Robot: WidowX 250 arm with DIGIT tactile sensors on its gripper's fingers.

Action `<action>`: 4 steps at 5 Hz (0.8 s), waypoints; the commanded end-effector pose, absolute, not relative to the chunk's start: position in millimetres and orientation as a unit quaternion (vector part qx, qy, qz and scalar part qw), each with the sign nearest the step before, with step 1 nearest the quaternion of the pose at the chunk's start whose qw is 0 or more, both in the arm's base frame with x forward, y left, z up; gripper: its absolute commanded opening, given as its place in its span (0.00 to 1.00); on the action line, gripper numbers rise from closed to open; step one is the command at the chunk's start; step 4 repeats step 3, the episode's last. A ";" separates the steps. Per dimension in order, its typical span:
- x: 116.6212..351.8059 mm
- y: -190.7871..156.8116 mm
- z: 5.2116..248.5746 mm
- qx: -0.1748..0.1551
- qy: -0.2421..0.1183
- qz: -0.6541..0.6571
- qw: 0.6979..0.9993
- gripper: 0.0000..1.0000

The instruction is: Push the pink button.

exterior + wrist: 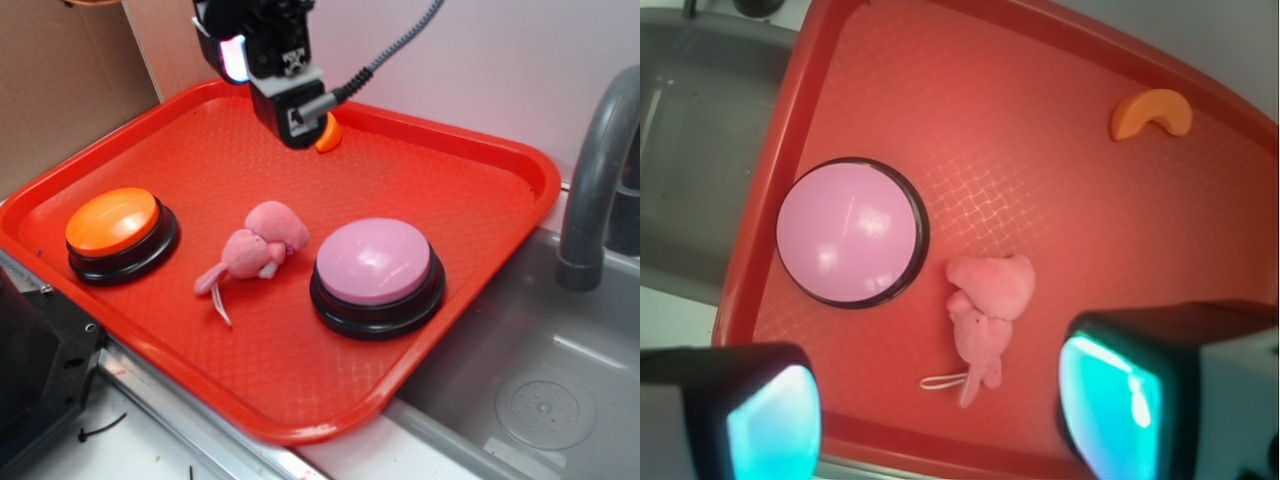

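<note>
The pink button [375,262], a pale pink dome on a black round base, sits on the red tray [480,170] towards its right front. In the wrist view it lies at the left [847,232], near the tray's rim. My gripper [262,50] hangs high over the tray's back edge, well away from the button and touching nothing. In the wrist view the gripper [940,410] is open and empty. Its two fingers, with cyan pads [770,425], stand wide apart.
An orange-topped button [112,222] sits at the tray's left. A small pink plush toy [258,250] lies between the two buttons and shows in the wrist view [985,320]. An orange crescent piece [328,135] lies at the back. A grey sink [540,400] and faucet [595,170] are to the right.
</note>
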State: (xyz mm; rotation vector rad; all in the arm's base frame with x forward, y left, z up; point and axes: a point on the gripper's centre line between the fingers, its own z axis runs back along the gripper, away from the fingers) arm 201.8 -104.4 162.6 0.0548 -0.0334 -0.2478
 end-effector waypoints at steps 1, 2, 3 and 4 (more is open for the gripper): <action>194.4 -92.2 193.8 0.015 -0.056 -0.097 0.994 1.00; 189.5 -82.3 195.6 0.024 -0.052 -0.093 0.994 1.00; 185.2 -71.7 205.1 0.034 -0.051 -0.096 0.994 1.00; 185.2 -71.7 205.1 0.034 -0.051 -0.096 0.994 1.00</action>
